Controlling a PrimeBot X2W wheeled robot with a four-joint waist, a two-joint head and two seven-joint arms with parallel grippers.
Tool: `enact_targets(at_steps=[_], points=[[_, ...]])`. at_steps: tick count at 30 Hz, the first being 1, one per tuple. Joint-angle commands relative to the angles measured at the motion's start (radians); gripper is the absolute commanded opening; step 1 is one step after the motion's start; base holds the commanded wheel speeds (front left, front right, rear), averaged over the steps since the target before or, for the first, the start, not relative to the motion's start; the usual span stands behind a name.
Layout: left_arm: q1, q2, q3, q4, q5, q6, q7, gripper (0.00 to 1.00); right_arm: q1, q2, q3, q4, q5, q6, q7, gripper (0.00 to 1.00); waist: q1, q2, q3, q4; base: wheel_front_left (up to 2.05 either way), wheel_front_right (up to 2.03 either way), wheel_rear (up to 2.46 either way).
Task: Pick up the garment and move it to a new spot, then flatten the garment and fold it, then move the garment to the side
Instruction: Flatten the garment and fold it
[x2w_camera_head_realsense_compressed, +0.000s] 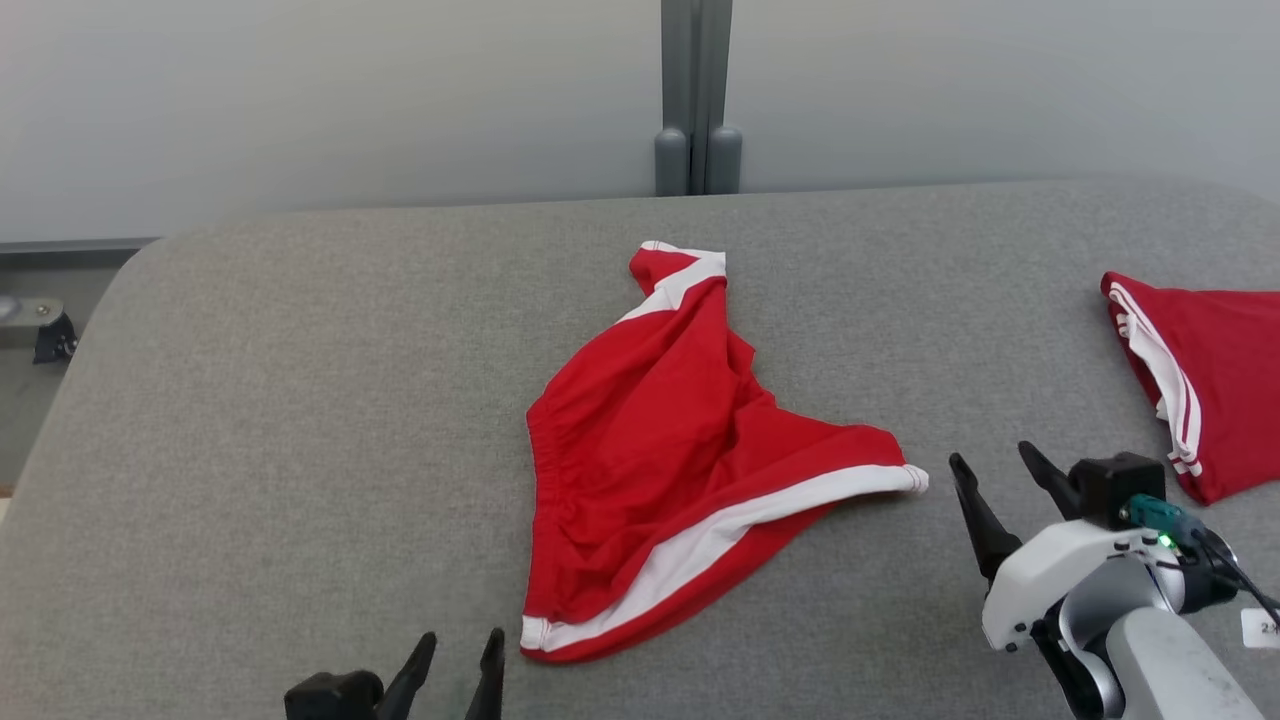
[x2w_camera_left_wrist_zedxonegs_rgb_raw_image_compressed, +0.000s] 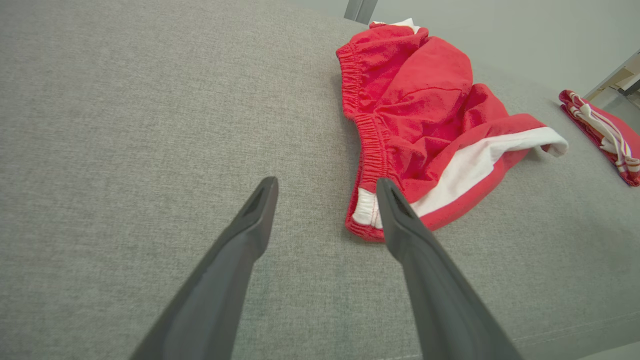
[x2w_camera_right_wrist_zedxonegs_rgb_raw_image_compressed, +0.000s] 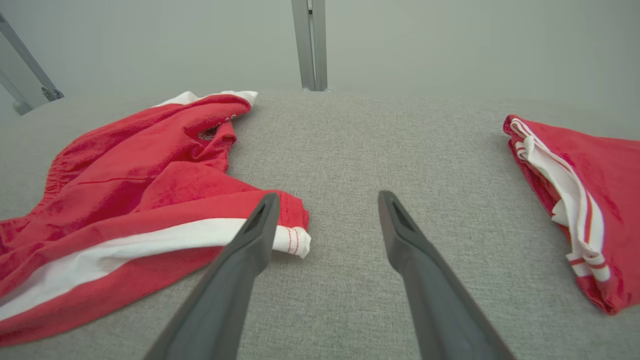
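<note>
The left gripper (x2w_camera_head_realsense_compressed: 463, 648) sits low at the near edge of the grey surface (x2w_camera_head_realsense_compressed: 300, 420), its fingers parted and pointing away from the robot. The right gripper (x2w_camera_head_realsense_compressed: 994, 462) — white wrist, pale forearm behind — is toward the near right corner, fingers likewise spread.

My right claw (x2w_camera_head_realsense_compressed: 992, 455) carries dark tapered fingers (x2w_camera_head_realsense_compressed: 975, 515) on a white wrist (x2w_camera_head_realsense_compressed: 1050, 570). A green light (x2w_camera_head_realsense_compressed: 1165, 541) glows there.
</note>
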Motion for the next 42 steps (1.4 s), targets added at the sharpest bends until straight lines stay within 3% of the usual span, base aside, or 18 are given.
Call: enact_targets(at_steps=[1, 7, 17, 31, 32, 33, 34, 35, 36, 42], points=[[-0.03, 0.004, -0.009, -0.012, -0.041, -0.007, 0.035, 1.0, -0.034, -0.011, 0.018, 0.02, 0.018, -0.001, 0.04, 1.0, 0.0, 0.0, 0.034, 0.013, 0.0, 0.0, 0.0], [-0.098, 0.013, -0.079, -0.014, -0.093, -0.017, 0.149, 1.0, -0.14, -0.011, 0.075, 0.138, 0.051, -0.001, 0.179, 1.0, 0.0, 0.0, 0.107, 0.024, 0.0, 0.0, 0.0], [-0.137, 0.042, -0.151, -0.014, -0.139, -0.023, 0.159, 1.0, -0.201, 0.006, 0.129, 0.237, 0.099, -0.001, 0.131, 1.0, 0.0, 0.0, 0.143, 0.029, 0.0, 0.0, 0.0], [-0.166, 0.063, -0.173, 0.048, -0.166, -0.021, 0.149, 1.0, -0.228, -0.01, 0.201, 0.283, 0.163, -0.001, 0.102, 1.0, 0.0, 0.0, 0.158, 0.013, 0.0, 0.0, 0.0], [-0.169, 0.064, -0.175, 0.053, -0.167, -0.021, 0.147, 1.0, -0.229, -0.011, 0.204, 0.285, 0.166, -0.001, 0.1, 0.97, 0.0, 0.0, 0.159, 0.012, 0.0, 0.0, 0.0], [-0.172, 0.066, -0.179, 0.062, -0.167, -0.022, 0.149, 1.0, -0.229, -0.012, 0.207, 0.287, 0.171, -0.001, 0.101, 0.75, 0.0, 0.0, 0.159, 0.01, 0.0, 0.0, 0.0], [-0.173, 0.066, -0.183, 0.07, -0.171, -0.022, 0.153, 0.73, -0.229, -0.012, 0.209, 0.29, 0.176, -0.001, 0.102, 0.44, 0.0, 0.0, 0.158, 0.009, 0.0, 0.0, 0.0], [-0.176, 0.067, -0.187, 0.078, -0.175, -0.022, 0.154, 0.14, -0.228, -0.01, 0.21, 0.294, 0.187, -0.001, 0.105, 0.09, 0.0, 0.0, 0.158, 0.008, 0.0, 0.0, 0.0], [-0.179, 0.067, -0.19, 0.082, -0.18, -0.022, 0.153, 0.0, -0.229, -0.009, 0.219, 0.292, 0.194, -0.001, 0.108, 0.0, 0.0, 0.0, 0.158, 0.007, 0.0, 0.0, 0.0], [-0.174, 0.084, -0.22, 0.055, -0.22, -0.024, 0.141, 0.0, -0.207, -0.023, 0.233, 0.238, 0.294, -0.001, 0.092, 0.0, 0.0, 0.0, 0.141, -0.001, 0.0, 0.0, 0.0]])
